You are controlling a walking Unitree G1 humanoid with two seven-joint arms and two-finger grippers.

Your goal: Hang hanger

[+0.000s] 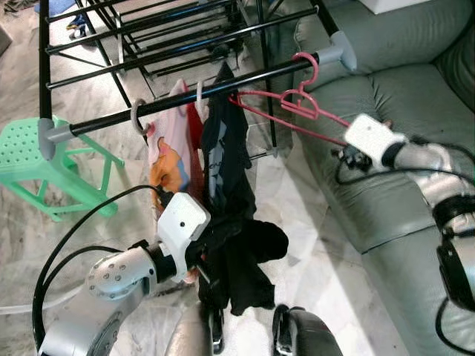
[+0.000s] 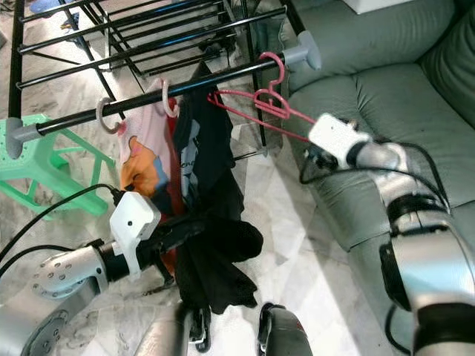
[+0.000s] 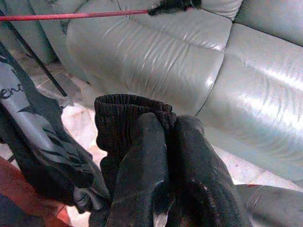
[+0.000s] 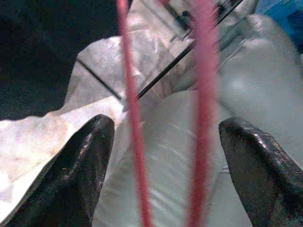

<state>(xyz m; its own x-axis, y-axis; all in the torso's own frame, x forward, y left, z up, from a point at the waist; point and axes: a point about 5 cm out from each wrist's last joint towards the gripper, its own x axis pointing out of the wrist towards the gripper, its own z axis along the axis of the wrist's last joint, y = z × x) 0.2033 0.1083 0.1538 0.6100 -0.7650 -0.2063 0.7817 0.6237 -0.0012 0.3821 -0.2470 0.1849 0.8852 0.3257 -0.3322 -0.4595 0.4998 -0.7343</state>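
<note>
Pink hanger (image 1: 297,104) lies between the released right gripper (image 4: 165,175) fingers, untouched.

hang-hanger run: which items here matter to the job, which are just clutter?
Job:
- pink hanger, hook over the rail
- black rail of the drying rack
- right end effector, fingers open around the hanger's wires
- left end effector, shut on black garment

Clutter:
- green stool
- grey sofa
- orange-print shirt
</note>
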